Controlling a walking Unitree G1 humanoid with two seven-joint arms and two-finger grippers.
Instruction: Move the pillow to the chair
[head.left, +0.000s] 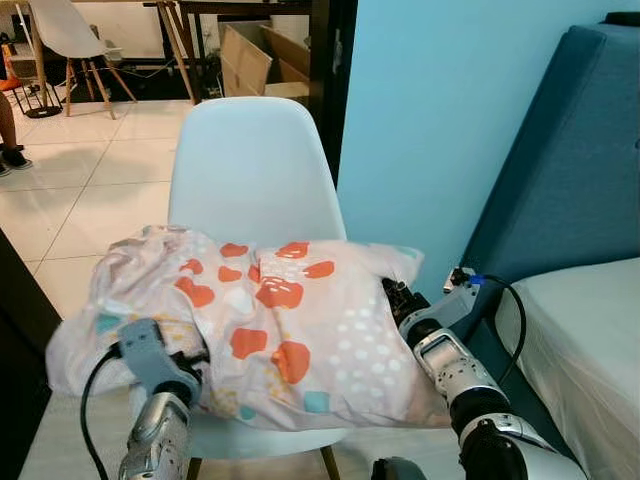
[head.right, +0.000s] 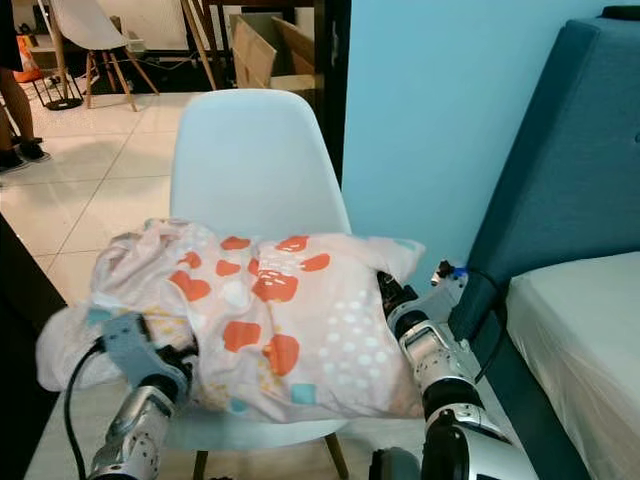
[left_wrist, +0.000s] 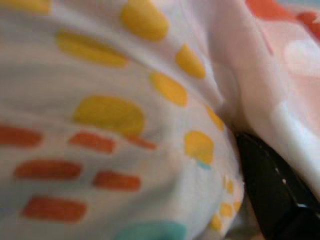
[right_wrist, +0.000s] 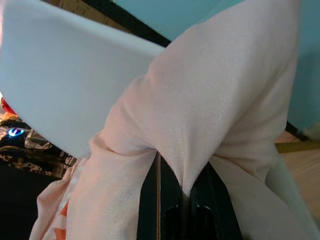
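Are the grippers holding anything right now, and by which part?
Yes. The right gripper pinches a fold at the pillow's right edge. The left gripper is pressed into its left end, grip hidden. The pillow rests on the chair.

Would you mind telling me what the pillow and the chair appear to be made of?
The pillow looks like soft matte woven cloth: it creases and bunches, printed with orange shapes. The chair looks like moulded plastic, pale and smooth with a slight sheen, its shell one seamless curve.
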